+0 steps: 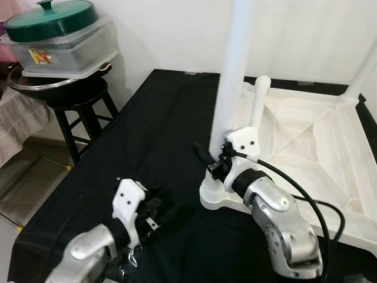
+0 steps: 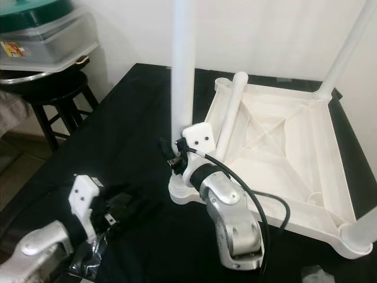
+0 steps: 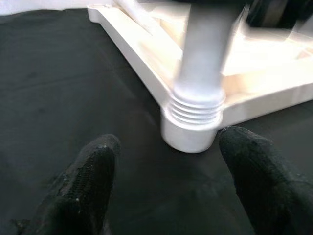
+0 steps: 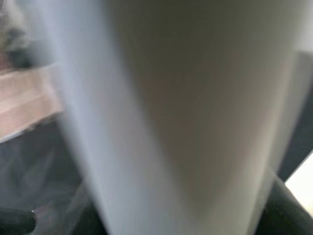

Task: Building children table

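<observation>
A white children's tabletop point(image 1: 312, 141) lies upside down on a black cloth. At its near-left corner a white table leg point(image 1: 232, 76) stands upright in a threaded socket point(image 3: 193, 117). My right gripper point(image 1: 217, 160) is open around the table leg low down, just above the socket, and the leg point(image 4: 171, 107) looms close and blurred in the right wrist view. A loose leg point(image 1: 257, 103) lies slanted inside the tabletop. Another leg point(image 1: 359, 76) stands at the far right corner. My left gripper point(image 1: 156, 215) hovers open over the cloth, left of the socket, its fingers point(image 3: 88, 181) apart and holding nothing.
A dark stool point(image 1: 79, 100) stands off the table's left side, carrying a pan, a clear plastic box and a green lid point(image 1: 53, 17). Crumpled plastic wrap point(image 2: 88, 259) lies under my left arm. A white wall runs behind the table. A fourth leg's base point(image 2: 359, 236) sits at the near-right corner.
</observation>
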Robot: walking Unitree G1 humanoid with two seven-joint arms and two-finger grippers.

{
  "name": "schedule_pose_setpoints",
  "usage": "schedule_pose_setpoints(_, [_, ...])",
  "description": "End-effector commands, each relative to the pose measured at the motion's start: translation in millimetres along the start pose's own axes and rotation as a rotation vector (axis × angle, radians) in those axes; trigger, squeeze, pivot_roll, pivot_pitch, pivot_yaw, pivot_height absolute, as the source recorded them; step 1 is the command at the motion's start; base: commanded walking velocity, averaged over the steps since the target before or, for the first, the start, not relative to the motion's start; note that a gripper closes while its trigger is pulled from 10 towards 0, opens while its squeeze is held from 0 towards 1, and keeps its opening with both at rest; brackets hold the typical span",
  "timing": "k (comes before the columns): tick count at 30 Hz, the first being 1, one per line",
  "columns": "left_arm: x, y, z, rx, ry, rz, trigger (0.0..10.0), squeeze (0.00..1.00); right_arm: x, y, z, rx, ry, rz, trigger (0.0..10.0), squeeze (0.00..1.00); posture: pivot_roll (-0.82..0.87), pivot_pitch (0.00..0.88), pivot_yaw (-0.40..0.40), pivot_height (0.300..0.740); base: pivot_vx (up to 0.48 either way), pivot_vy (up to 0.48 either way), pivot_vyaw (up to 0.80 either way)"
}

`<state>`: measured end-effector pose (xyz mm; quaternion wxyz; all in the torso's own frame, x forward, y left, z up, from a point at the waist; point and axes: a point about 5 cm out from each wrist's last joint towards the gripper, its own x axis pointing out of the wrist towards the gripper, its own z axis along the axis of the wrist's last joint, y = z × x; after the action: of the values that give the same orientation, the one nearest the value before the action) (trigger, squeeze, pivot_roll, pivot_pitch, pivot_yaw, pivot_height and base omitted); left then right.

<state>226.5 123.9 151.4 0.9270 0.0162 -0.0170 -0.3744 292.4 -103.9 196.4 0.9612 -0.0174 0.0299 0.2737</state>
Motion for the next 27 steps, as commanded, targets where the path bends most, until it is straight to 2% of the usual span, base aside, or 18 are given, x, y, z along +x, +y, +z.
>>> schedule_pose_setpoints(1, [-1.6,1.7,-6,0.018,0.02,0.022,10.0,0.0,1.5,-12.4,-7,0.051,0.039,0.027,10.0,1.0,0.02,0.187,0.061,0.74,0.0,0.0,0.0])
schedule_pose_setpoints(3, [-0.9,1.6,-7,0.026,0.019,0.019,10.0,0.0,3.9,-15.4,4,0.033,0.007,0.163,10.0,1.0,0.03,0.183,0.063,0.74,0.0,0.0,0.0])
schedule_pose_setpoints(4, [-0.9,1.6,-7,0.026,0.019,0.019,10.0,0.0,3.9,-15.4,4,0.033,0.007,0.163,10.0,1.0,0.03,0.183,0.063,0.74,0.0,0.0,0.0])
schedule_pose_setpoints(6, [0.1,0.0,-8,0.035,0.022,0.009,10.0,0.0,3.8,-17.2,9,-0.004,0.013,0.31,10.0,0.97,0.03,0.181,0.066,0.74,0.0,0.0,0.0])
schedule_pose_setpoints(7, [0.6,-0.5,-8,0.037,0.023,0.007,10.0,0.0,3.8,-20.8,12,-0.031,0.011,0.387,10.0,0.0,0.05,0.173,0.063,0.74,0.0,0.0,0.0])
schedule_pose_setpoints(8, [0.6,-0.5,-8,0.037,0.023,0.007,10.0,0.0,3.8,-20.8,12,-0.031,0.011,0.387,10.0,0.0,0.05,0.173,0.063,0.74,0.0,0.0,0.0])
schedule_pose_setpoints(10, [1.0,-1.2,-8,0.045,0.018,0.007,10.0,0.0,6.0,-28.2,20,-0.034,0.007,0.501,10.0,0.0,0.07,0.165,0.061,0.74,0.0,0.0,0.0])
schedule_pose_setpoints(12, [0.5,-0.3,-6,0.058,0.012,0.008,10.0,0.0,8.3,-31.8,22,-0.076,0.016,0.571,10.0,0.0,0.08,0.164,0.063,0.74,0.0,0.0,0.0])
schedule_pose_setpoints(17, [-2.7,2.4,-2,0.115,0.028,-0.044,10.0,0.0,11.9,-36.9,22,-0.088,0.041,0.638,10.0,0.0,0.1,0.163,0.056,0.74,0.0,0.0,0.0])
schedule_pose_setpoints(19, [-7.3,10.7,8,0.136,0.016,-0.074,10.0,0.0,15.5,-40.6,21,-0.096,0.063,0.686,10.0,0.0,0.11,0.164,0.054,0.74,0.0,0.0,0.0])
schedule_pose_setpoints(22, [-9.0,13.4,12,0.142,0.013,-0.088,10.0,0.0,16.7,-42.0,21,-0.098,0.069,0.706,10.0,0.0,0.11,0.164,0.054,0.74,0.0,0.0,0.0])
schedule_pose_setpoints(25, [-14.5,20.9,24,0.185,0.022,-0.165,10.0,0.0,20.8,-45.3,23,-0.105,0.079,0.764,10.0,0.0,0.12,0.164,0.053,0.74,0.0,0.0,0.0])
schedule_pose_setpoints(27, [-15.5,23.1,27,0.195,0.017,-0.176,10.0,0.0,21.9,-46.4,23,-0.107,0.082,0.774,10.0,0.0,0.12,0.164,0.053,0.74,0.0,0.0,0.0])
